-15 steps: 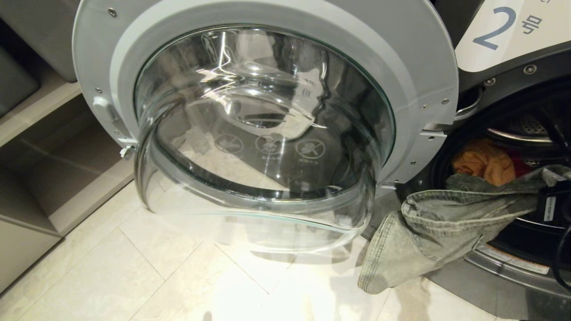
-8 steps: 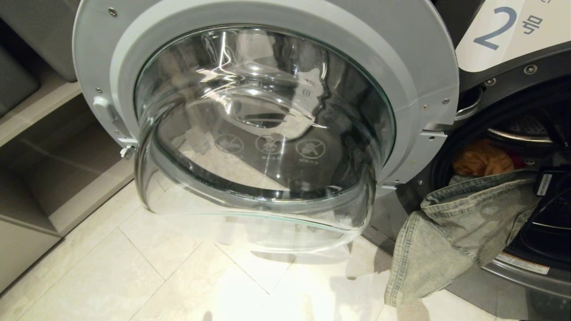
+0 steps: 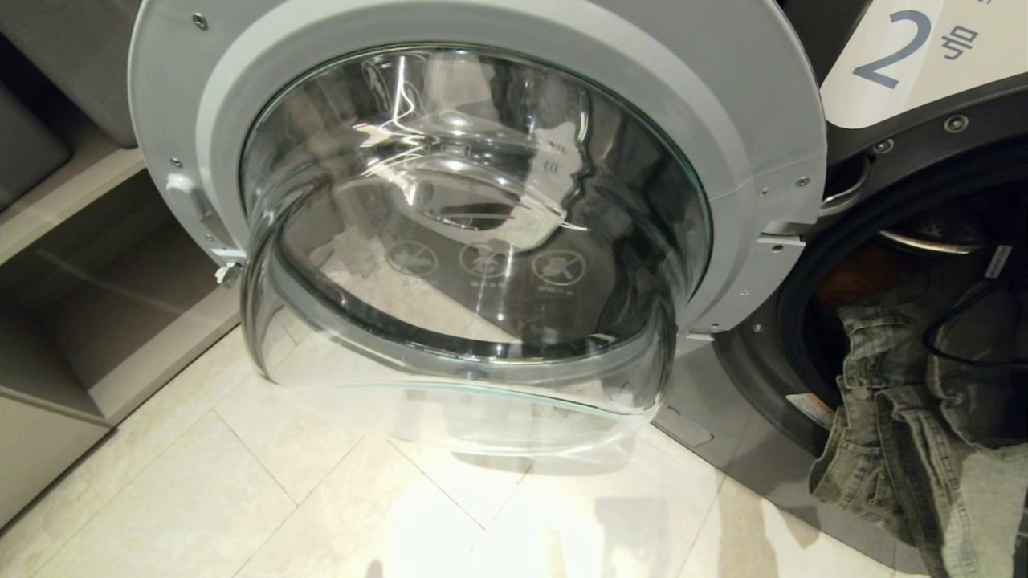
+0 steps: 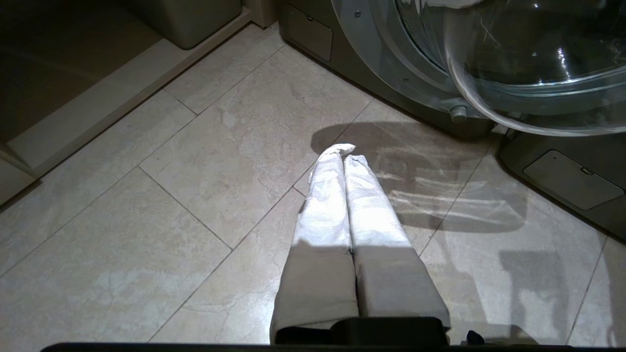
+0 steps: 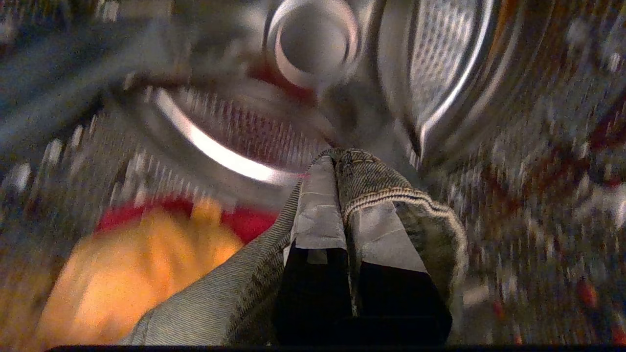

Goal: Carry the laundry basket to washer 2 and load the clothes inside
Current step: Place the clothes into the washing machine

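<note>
grey-green denim (image 3: 899, 433) spills over the lip of washer 2 (image 3: 907, 128), part of it up in the drum opening, the rest dangling down the front toward the pale tiled floor (image 3: 265, 490). right gripper (image 5: 337, 159) is deep inside the steel drum (image 5: 440, 78), its taped fingers (image 5: 318, 210) clenched on a stitched hem of that denim. just beyond it, down in the drum, sit the yellow garment (image 5: 127, 288) and a strip of the red garment (image 5: 244, 220), the two touching. the drum around them is smeared with blur. out front, the round glass door (image 3: 474, 241) stands swung wide to the left of the opening. left gripper (image 4: 345, 156) hangs over the floor tiles near the foot of the door, padded fingers (image 4: 323, 205) pressed together on nothing. beige shelving (image 3: 72, 265) is off to the left.
</note>
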